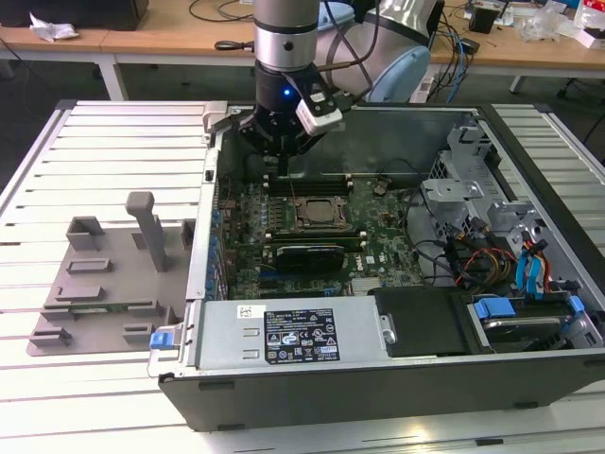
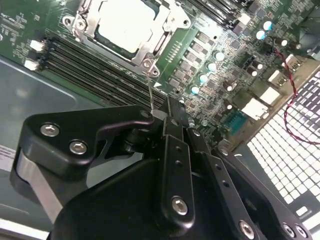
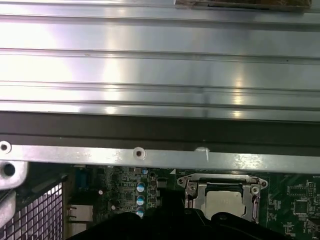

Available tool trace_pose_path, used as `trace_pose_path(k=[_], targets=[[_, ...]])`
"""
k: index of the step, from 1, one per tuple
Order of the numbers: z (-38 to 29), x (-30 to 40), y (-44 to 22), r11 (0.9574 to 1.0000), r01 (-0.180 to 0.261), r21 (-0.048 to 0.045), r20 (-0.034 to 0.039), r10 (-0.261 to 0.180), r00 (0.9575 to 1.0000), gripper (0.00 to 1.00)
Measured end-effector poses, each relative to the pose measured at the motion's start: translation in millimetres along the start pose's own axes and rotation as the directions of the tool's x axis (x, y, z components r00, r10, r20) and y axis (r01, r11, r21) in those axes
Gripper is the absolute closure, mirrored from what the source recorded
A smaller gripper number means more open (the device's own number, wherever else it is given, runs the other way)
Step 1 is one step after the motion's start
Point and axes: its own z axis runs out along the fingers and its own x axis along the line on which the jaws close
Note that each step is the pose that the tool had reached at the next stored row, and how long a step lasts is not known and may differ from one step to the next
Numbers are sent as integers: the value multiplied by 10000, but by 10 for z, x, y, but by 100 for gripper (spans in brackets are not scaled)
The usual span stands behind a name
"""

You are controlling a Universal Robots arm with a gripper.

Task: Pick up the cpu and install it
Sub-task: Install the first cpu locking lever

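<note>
Exterior view, from its left to its right: a grey fixture plate (image 1: pixel 104 274) with upright posts sits outside the open computer case (image 1: pixel 397 378), well away from the socket (image 1: pixel 319 213). No chip is visible on the plate. Inside the case, the arm's gripper (image 1: pixel 284 168) hangs just behind the socket, low over the motherboard (image 1: pixel 378 236).

In both wrist views the cpu (image 2: pixel 125 25) (image 3: pixel 225 202) lies flat in the socket, its silvery-white top showing inside the metal frame (image 2: pixel 150 47). It is not in the gripper.

In the second wrist view the gripper (image 2: pixel 165 116) has its fingers drawn narrow, and they are shut beside the tip of a thin wire lever (image 2: pixel 149 87) that rises from the socket's near corner.

Judged from this, the pick-up and placing look done. The lever stands up from the socket and is not yet latched down, so locking the chip in seems unfinished.
</note>
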Motion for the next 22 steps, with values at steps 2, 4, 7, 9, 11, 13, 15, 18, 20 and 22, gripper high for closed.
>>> trace_pose_path(k=[2,4,7,9,11,13,15,18,20,22], targets=[[-1,-36,-1,10000,-1,1,-1,1,10000,89],[0,-55,-2,10000,-1,0,0,1,10000,89],[0,-99,-3,10000,0,0,0,0,10000,89],[0,-151,-5,10000,0,0,0,0,10000,89],[-1,-186,-6,10000,1,1,-1,-1,10000,89],[-1,-215,-7,10000,0,1,-1,0,10000,89],[-1,-235,-8,10000,-1,0,0,1,10000,89],[7,-288,-9,10000,1,0,-3,-1,10000,89],[28,-305,-9,10000,0,0,-8,0,10000,89],[57,-330,-9,10000,0,0,-12,0,10000,89]])
